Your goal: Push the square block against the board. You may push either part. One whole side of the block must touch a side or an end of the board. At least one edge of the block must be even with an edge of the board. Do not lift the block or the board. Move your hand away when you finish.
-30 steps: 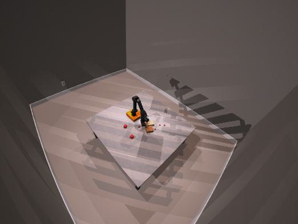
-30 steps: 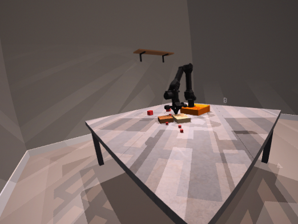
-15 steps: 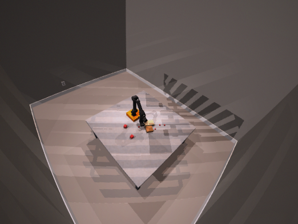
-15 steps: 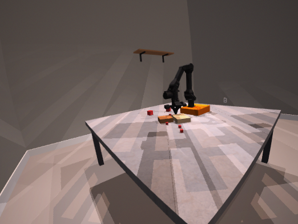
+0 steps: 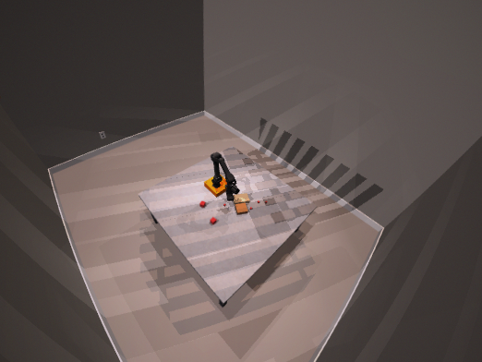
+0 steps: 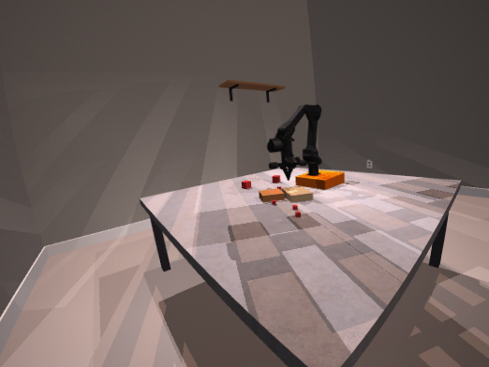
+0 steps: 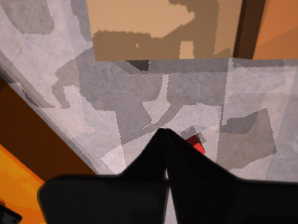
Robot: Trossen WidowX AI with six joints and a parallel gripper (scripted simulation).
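Note:
A pale tan piece, which looks like the board (image 5: 242, 198) (image 6: 300, 194) (image 7: 130, 17), lies flat on the table. An orange piece, which looks like the square block (image 5: 241, 209) (image 6: 272, 195) (image 7: 282, 35), lies flat beside it. Their facing sides run close together; a dark brown strip shows between their tops in the wrist view, and I cannot tell whether they fully touch. Their near edges look about even there. My gripper (image 5: 230, 199) (image 6: 288, 179) (image 7: 163, 133) is shut and empty, above the table just off the tan board, touching neither piece.
The orange robot base (image 5: 214, 187) (image 6: 320, 180) (image 7: 17, 165) stands behind the gripper. Two larger red cubes (image 5: 202, 203) (image 5: 212, 221) (image 6: 246, 184) (image 6: 276, 179) lie to one side. Several small red cubes (image 5: 259, 201) (image 6: 294, 207) (image 7: 196, 144) lie around both pieces.

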